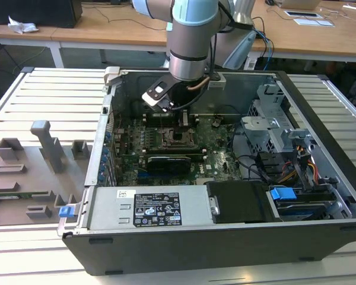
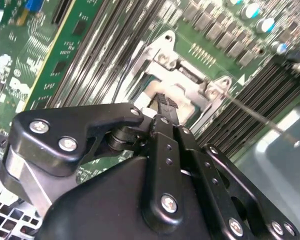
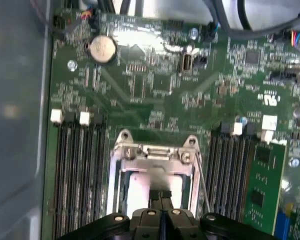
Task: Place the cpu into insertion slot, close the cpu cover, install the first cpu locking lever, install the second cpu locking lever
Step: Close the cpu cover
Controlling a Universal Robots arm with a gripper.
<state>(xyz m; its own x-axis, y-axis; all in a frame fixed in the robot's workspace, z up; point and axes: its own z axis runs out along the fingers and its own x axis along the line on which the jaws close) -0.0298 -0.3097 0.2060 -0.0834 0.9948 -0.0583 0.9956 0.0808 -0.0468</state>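
Note:
In the exterior view my gripper (image 1: pixel 184 119) is lowered into the open computer case, right over the insertion slot (image 1: pixel 177 138) on the green board. In the first wrist view the silvery cpu cover (image 3: pixel 155 154) lies flat on the slot, and the cpu (image 3: pixel 137 187) shows dull silver through its window. My gripper (image 3: pixel 161 196) is shut, its two fingers pressed together with nothing seen between them, tips at the cpu's top. A thin wire locking lever (image 3: pixel 202 182) runs along one side of the slot. In the second wrist view the lever (image 2: pixel 260 117) stands out from the slot past my gripper (image 2: pixel 165 102).
Long black memory slots (image 3: pixel 77 175) flank the socket, with a green memory card (image 3: pixel 262 185) and a coin battery (image 3: pixel 102 48) nearby. The case wall (image 1: pixel 107 119), power supply (image 1: pixel 157 208) and drive cage (image 1: pixel 285 142) surround the board. A grey fixture tray (image 1: pixel 29 172) lies at the exterior view's left.

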